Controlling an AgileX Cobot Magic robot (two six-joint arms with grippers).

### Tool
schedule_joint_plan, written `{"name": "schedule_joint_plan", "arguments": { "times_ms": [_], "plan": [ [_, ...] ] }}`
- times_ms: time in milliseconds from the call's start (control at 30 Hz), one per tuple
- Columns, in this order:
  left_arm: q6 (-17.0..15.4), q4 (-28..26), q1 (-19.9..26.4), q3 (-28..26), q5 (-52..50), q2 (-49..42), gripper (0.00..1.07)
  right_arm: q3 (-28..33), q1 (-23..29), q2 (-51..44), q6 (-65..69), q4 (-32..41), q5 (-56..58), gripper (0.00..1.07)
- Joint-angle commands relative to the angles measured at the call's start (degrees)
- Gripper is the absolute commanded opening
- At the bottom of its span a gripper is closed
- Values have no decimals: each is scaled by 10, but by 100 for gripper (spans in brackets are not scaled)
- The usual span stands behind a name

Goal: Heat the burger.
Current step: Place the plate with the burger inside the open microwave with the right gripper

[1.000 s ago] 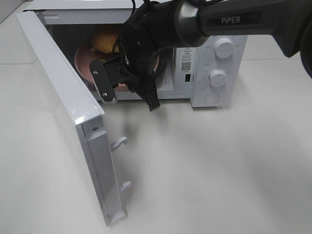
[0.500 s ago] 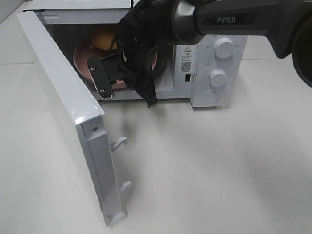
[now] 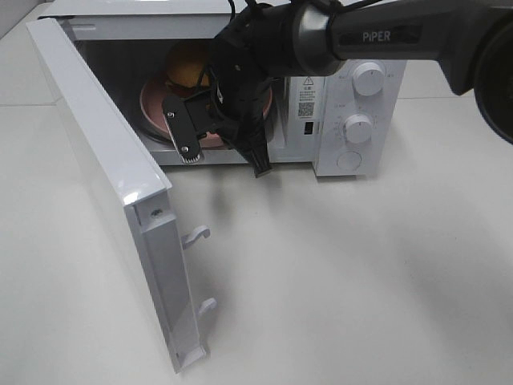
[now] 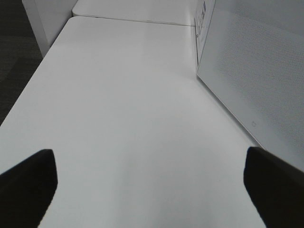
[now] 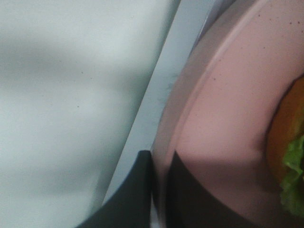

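Observation:
The burger [image 3: 188, 68], with a yellow-orange bun, sits on the round pink plate [image 3: 156, 100] inside the open microwave [image 3: 337, 156]. My right gripper [image 3: 220, 146] reaches into the cavity from the right and is at the plate's front rim. In the right wrist view its two dark fingers [image 5: 160, 161] pinch the plate's rim [image 5: 228, 118]. The burger's bun and lettuce [image 5: 287, 142] show at the edge of that view. My left gripper [image 4: 152, 190] is open and empty above bare table, away from the burger, and does not show in the exterior view.
The microwave door [image 3: 104, 136] swings wide open toward the front left, with two latch hooks [image 3: 196, 234] on its edge. Two knobs [image 3: 369, 79] and a button sit on the control panel at right. The microwave's white side wall [image 4: 256, 71] shows in the left wrist view.
My right gripper has shifted to the right, and the pink plate with the burger has moved right with it inside the microwave. The door has not moved.

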Motion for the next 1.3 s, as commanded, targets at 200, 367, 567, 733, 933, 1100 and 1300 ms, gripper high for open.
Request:
{"name": "schedule_joint_plan", "arguments": {
  "times_ms": [200,367,567,733,933,1100,1300],
  "plan": [
    [2,-3,2,-1,-1,-7,102,-11,-10,-4,-1,-13,-40,0],
    [2,-3,2,-1,-1,-7,102,-11,-10,-4,-1,-9,-44,0],
    [2,-3,2,-1,-1,-7,102,-11,-10,-4,-3,-6,-44,0],
    [2,-3,2,-1,-1,-7,102,-11,-10,-4,-9,-1,-44,0],
    [2,-3,2,-1,-1,-7,102,-11,-10,-4,-24,11,-49,0],
    [2,-3,2,-1,-1,-7,102,-15,-10,1,-25,11,-49,0],
    [3,-3,2,-1,-1,-7,102,-63,-9,24,-20,17,-24,0]
  ]
}}
